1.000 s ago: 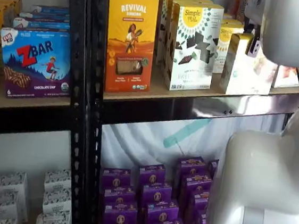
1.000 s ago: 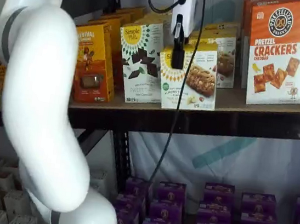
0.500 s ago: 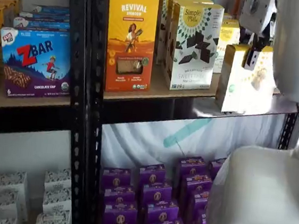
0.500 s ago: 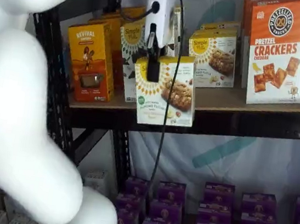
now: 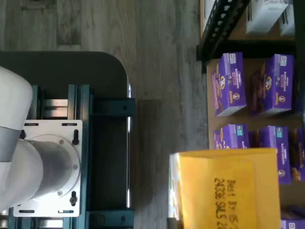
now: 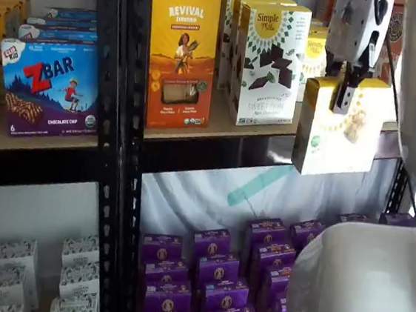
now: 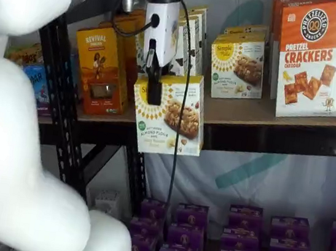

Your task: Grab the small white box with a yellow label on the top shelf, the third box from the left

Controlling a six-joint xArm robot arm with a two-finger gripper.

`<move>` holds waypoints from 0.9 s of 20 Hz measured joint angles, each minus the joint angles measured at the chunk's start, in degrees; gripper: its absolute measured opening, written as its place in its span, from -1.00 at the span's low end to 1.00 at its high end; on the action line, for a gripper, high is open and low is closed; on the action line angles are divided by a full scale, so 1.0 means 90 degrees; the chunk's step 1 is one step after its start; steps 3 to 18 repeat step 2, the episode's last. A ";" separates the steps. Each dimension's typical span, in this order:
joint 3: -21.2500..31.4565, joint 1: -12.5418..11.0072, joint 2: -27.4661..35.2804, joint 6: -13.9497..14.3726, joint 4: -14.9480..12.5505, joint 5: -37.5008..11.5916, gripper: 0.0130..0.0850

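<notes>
Wood-grain floor and a dark base fill the wrist view, with purple boxes [image 5: 228,83] on a low board and the yellow top of the small white box [image 5: 224,188] close to the lens. Both shelf views show the gripper [image 6: 343,92] [image 7: 154,86] closed on that box [image 6: 337,129] [image 7: 169,116], which hangs in the air in front of the top shelf [image 6: 218,131] [image 7: 268,114], clear of its board; a taller white box [image 6: 268,62] and an orange box [image 6: 180,56] stand on the board
</notes>
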 joint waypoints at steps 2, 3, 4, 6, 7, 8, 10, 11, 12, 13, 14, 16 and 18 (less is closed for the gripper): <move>0.0069 0.0016 -0.0065 0.0014 -0.0013 0.0022 -0.33; 0.0069 0.0016 -0.0065 0.0014 -0.0013 0.0022 -0.33; 0.0069 0.0016 -0.0065 0.0014 -0.0013 0.0022 -0.33; 0.0069 0.0016 -0.0065 0.0014 -0.0013 0.0022 -0.33; 0.0069 0.0016 -0.0065 0.0014 -0.0013 0.0022 -0.33; 0.0069 0.0016 -0.0065 0.0014 -0.0013 0.0022 -0.33; 0.0069 0.0016 -0.0065 0.0014 -0.0013 0.0022 -0.33; 0.0069 0.0016 -0.0065 0.0014 -0.0013 0.0022 -0.33; 0.0069 0.0016 -0.0065 0.0014 -0.0013 0.0022 -0.33; 0.0069 0.0016 -0.0065 0.0014 -0.0013 0.0022 -0.33; 0.0069 0.0016 -0.0065 0.0014 -0.0013 0.0022 -0.33; 0.0069 0.0016 -0.0065 0.0014 -0.0013 0.0022 -0.33; 0.0069 0.0016 -0.0065 0.0014 -0.0013 0.0022 -0.33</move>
